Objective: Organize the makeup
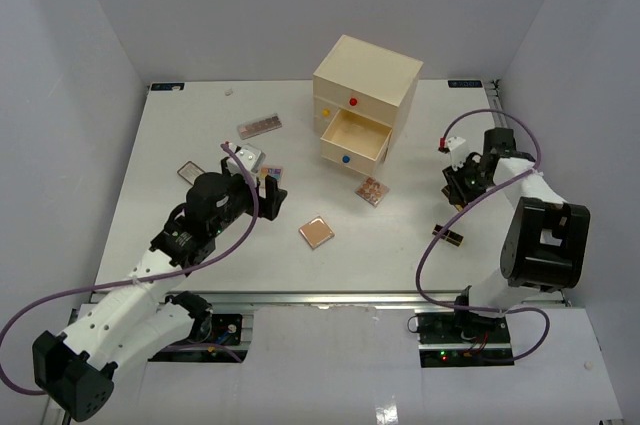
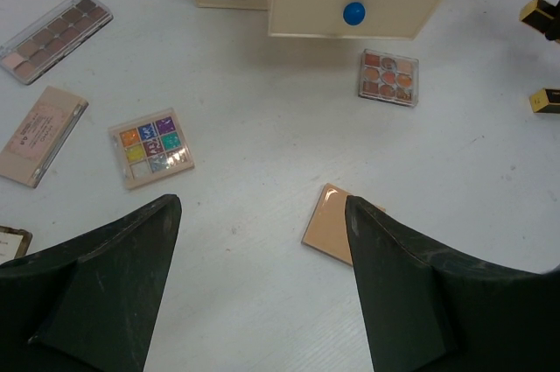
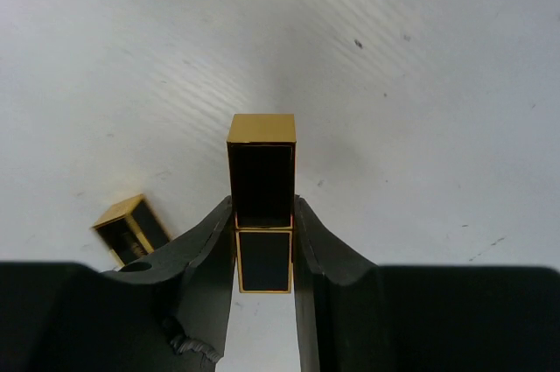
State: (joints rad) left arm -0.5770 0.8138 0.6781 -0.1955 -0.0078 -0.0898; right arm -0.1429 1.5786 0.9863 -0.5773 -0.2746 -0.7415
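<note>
Lipstick tube (image 3: 261,162), pinched by the right hand (image 3: 262,212), needs carrying high over the open drawer's (image 1: 360,160) front before release.

Tool (image 3: 262,219) clamps black-gold lipstick tube (image 3: 261,166); second tube (image 3: 131,230) lies lower left.

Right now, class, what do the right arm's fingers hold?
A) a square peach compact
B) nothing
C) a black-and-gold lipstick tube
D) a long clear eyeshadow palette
C: in the right wrist view, the right arm's fingers press both sides of the black-and-gold lipstick tube, which stands between them.
</note>
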